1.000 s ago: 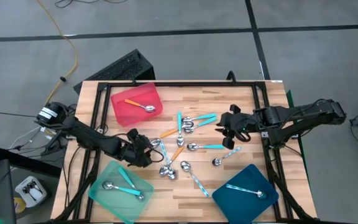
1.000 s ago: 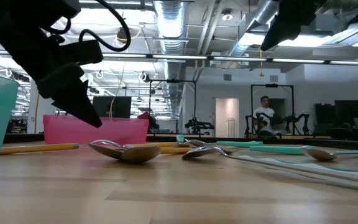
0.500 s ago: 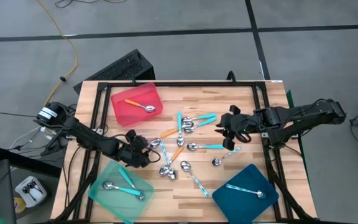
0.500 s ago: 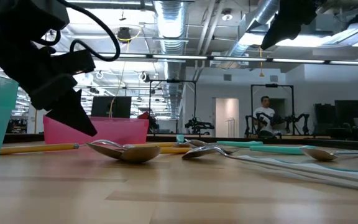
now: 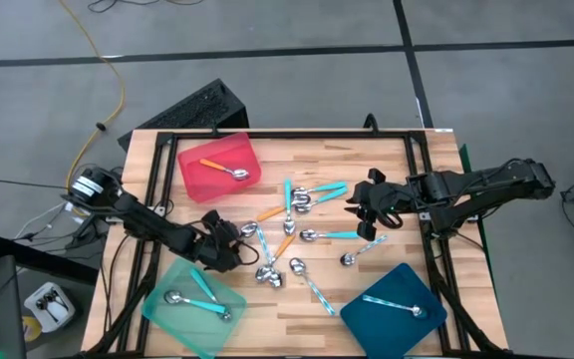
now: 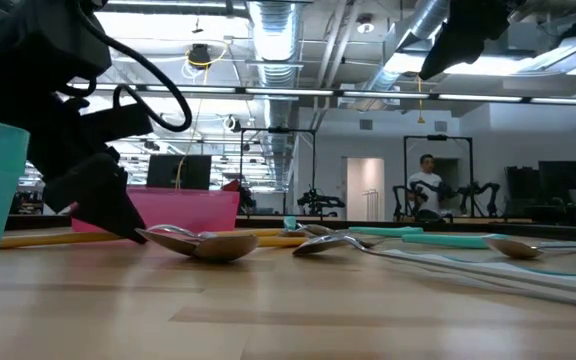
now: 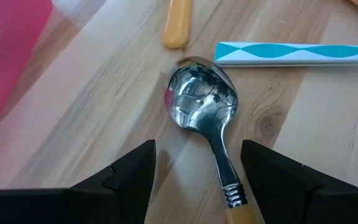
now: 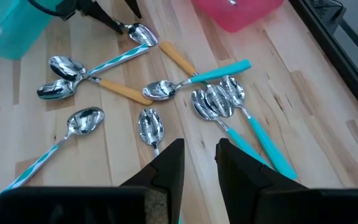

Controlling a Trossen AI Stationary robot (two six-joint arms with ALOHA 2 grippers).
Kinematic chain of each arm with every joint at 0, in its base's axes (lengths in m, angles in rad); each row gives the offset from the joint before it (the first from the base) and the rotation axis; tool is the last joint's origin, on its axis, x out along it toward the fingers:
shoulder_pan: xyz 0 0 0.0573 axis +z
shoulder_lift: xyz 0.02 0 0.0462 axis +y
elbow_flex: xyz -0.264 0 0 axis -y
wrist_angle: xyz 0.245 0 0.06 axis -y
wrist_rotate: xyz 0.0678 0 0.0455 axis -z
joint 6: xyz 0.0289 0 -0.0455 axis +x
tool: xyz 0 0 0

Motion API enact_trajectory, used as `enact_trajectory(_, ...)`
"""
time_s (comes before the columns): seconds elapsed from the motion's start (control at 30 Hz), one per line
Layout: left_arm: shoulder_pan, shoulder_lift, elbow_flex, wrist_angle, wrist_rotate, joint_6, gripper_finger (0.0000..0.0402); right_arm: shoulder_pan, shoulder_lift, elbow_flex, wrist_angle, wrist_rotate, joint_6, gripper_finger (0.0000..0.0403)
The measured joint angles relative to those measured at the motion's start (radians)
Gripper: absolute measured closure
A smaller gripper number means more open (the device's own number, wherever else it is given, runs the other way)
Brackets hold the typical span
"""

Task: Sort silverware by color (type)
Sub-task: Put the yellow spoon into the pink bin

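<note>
A heap of small spoons [image 5: 289, 239] with shiny bowls lies flat mid-desk, handles orange, turquoise or wavy pale blue, several crossing. One orange-handled spoon [image 5: 223, 169], one turquoise spoon [image 5: 198, 297] and two patterned spoons [image 5: 395, 305] lie apart.

Spoons [image 5: 285, 239] crowd the middle of the table [image 5: 387, 160]; its far right stretch lies bare. Red tray [image 5: 219, 166], green tray [image 5: 193, 299] and blue tray [image 5: 397, 304] block three corners.

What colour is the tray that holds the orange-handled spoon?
The tray is red, with the orange-handled spoon in it; best seen in the high view.
</note>
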Motion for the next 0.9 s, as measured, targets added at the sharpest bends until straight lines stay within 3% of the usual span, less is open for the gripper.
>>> enact_trajectory(0.23,0.002,0.014,0.000,0.013,0.017,0.004,0.0202,0.000,0.000,0.000,0.000,0.000,0.000,0.0287)
enact_trajectory(0.57,0.001,0.015,0.001,0.022,0.043,0.009,0.0383,0.000,0.000,0.000,0.002,0.001,0.000,0.0287)
enact_trajectory(0.9,0.001,-0.006,-0.005,0.035,-0.009,0.040,0.0395,0.000,0.000,0.000,0.003,0.001,0.002,0.0287)
